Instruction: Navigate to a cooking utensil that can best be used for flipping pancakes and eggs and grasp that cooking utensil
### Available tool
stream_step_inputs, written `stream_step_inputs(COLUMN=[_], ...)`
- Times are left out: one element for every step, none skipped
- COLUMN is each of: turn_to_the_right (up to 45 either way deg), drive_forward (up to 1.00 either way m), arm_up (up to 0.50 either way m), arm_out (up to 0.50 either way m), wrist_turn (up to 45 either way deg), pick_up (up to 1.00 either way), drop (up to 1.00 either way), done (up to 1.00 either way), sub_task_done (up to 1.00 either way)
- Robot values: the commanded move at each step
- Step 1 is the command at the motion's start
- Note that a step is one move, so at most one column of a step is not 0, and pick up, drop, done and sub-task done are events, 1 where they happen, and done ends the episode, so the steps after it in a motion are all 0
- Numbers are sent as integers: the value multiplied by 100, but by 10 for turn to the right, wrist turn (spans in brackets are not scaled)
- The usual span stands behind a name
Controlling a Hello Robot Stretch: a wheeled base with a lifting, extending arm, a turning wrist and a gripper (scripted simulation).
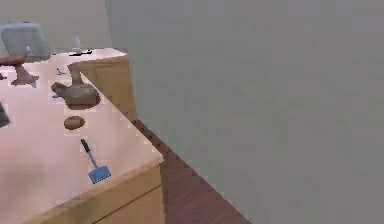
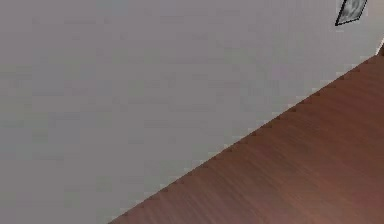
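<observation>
Spatula [image 1: 93, 163] lies on the worktop [image 1: 40, 172] at the forward view's lower left — dark handle pointing away, blue blade nearer. State of the pincer cannot be told — nor its bearing to the utensil.

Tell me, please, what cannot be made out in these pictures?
Forward view: dark thing on the counter, cut off by the left edge.
Forward view: blue-headed utensil, too small to name surely.
Arm side view: framed thing on the wall, cut by the top edge.
</observation>
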Motion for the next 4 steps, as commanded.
stream_step_inputs(turn_to_the_right=[-450,-450,-270,0], drive_forward=[0,0,0,0], arm_up=[0,0,0,50], arm_out=[0,0,0,0], wrist_turn=[0,0,0,0], pick_up=[0,0,0,0], drop=[0,0,0,0], done=[0,0,0,0], sub_task_done=[0,0,0,0])
